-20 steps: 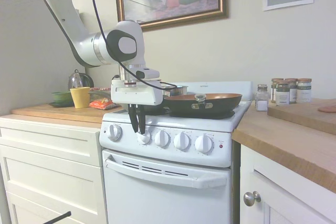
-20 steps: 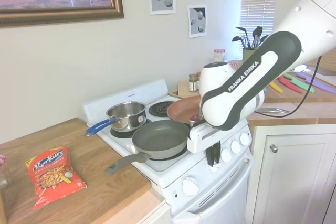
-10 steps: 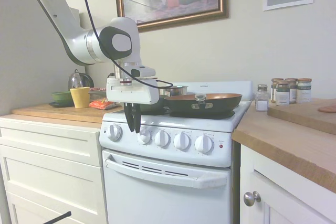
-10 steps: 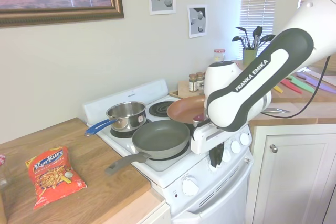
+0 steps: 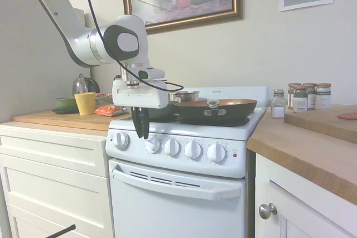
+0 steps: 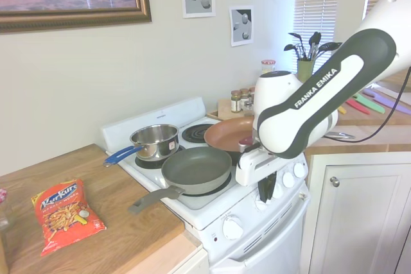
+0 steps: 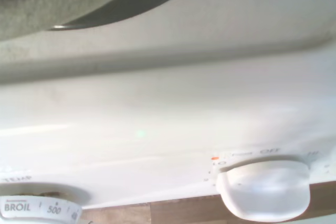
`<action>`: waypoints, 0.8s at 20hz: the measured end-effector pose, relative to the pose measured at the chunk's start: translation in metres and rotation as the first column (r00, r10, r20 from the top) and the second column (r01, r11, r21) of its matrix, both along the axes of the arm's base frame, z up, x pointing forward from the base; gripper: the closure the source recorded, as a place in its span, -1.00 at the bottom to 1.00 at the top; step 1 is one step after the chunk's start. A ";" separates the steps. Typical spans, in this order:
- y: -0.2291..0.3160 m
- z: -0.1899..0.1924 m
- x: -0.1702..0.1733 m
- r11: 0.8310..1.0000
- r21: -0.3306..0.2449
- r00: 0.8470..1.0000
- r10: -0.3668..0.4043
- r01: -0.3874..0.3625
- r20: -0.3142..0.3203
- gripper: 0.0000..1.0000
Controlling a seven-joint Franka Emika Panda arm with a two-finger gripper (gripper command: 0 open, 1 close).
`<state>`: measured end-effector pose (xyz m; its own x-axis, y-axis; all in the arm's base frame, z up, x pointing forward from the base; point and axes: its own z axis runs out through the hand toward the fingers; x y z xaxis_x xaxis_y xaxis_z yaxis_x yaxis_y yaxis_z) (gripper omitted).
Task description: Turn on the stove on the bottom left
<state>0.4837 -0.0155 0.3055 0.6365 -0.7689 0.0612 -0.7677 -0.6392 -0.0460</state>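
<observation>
The white stove (image 5: 184, 193) has a row of round white knobs on its front panel and a small red light (image 5: 235, 155) at the row's right end. My gripper (image 5: 140, 136) hangs fingers-down in front of the panel, between the far-left knob (image 5: 121, 140) and the second knob (image 5: 153, 145), touching neither. Its dark fingers are close together with nothing between them. From the other side the gripper (image 6: 266, 198) hangs just below the stove's (image 6: 257, 235) front edge. The wrist view shows one knob (image 7: 265, 187) under an OFF label and a dial marked BROIL (image 7: 37, 206).
A grey pan (image 6: 196, 170), a copper pan (image 5: 215, 110) and a steel pot (image 6: 155, 141) sit on the burners, close behind the gripper. A chips bag (image 6: 64, 213) and a yellow cup (image 5: 85, 103) are on the left counter. Spice jars (image 5: 304, 97) stand on the right.
The gripper has moved left and slightly up, from in front of the second knob to the gap between the first and second knobs. The finger spacing looks unchanged.
</observation>
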 end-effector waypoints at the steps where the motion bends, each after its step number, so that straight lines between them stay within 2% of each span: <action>1: 0.000 0.001 0.001 1.000 0.000 1.000 0.000 0.000 0.002 1.00; 16: 0.006 -0.011 0.022 1.000 -0.003 1.000 0.014 -0.014 -0.009 1.00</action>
<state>0.5055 -0.0093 0.2949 0.6479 -0.7595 0.0584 -0.7588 -0.6502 -0.0373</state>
